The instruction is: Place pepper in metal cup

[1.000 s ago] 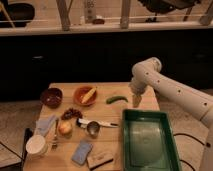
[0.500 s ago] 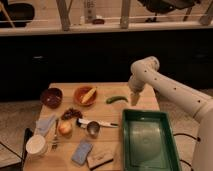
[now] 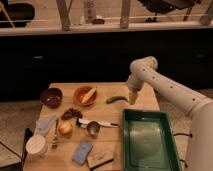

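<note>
Just the one camera view, so going through that. Looking down on a light wooden table (image 3: 112, 89), with a dark counter and pale railing behind it.

Over on the far side, a bit right of the middle: small slender curved green pepper (image 3: 116, 99), lying flat on the wood and outside every container. Right at its right-hand tip, the robot's pale gripper (image 3: 132, 96), on the end of a chunky white arm (image 3: 165, 90) stretched in from the right and pointing down at the tabletop. Not clamped on the pepper, but otherwise no telling about the claw: apart or together, impossible to say. Same for contact with the pepper, touching or just beside, can't call it.

Left of the pepper, a round orange bowl (image 3: 76, 96) holding a yellow piece of food (image 3: 89, 94). Further left, a round dark red bowl (image 3: 51, 97). Nearer than those, a small dark reddish pile (image 3: 72, 113), hard to say of what.

Around the middle of the table, the small shiny silver metal cup (image 3: 93, 129), nearer than the pepper, off to its left and well apart from it. Long white-and-dark handle (image 3: 100, 123) running off to the right.

Just left of the metal cup, a round orange-yellow fruit (image 3: 65, 128). Left again, a crumpled grey-blue cloth (image 3: 46, 123), and a white paper cup (image 3: 36, 145) at the near left corner. Along the near edge, a flat blue-grey packet (image 3: 82, 151) with a brownish block (image 3: 100, 159) beside it. Filling the near right part, a big rectangular green plastic tray (image 3: 148, 140).
</note>
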Robot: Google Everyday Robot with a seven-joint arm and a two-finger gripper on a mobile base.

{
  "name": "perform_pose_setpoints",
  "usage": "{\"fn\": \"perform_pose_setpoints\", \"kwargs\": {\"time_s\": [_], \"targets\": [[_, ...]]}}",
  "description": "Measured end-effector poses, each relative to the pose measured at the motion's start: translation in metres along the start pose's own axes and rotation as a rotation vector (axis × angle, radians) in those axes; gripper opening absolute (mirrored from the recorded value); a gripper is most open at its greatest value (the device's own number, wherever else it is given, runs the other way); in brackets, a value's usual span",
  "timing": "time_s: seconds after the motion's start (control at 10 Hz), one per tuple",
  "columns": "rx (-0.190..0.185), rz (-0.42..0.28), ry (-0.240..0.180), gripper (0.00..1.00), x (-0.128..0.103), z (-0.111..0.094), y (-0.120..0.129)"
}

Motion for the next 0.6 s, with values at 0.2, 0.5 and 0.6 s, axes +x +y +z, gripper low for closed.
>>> {"fn": "perform_pose_setpoints", "kwargs": {"time_s": [0.2,0.5,0.6], "targets": [[-0.004,0.003,-0.013,0.80,0.000,0.007,-0.005],[-0.017,0.006,-0.033,0.80,-0.003,0.021,-0.015],[-0.023,0.012,-0.041,0.80,-0.003,0.028,-0.016]]}}
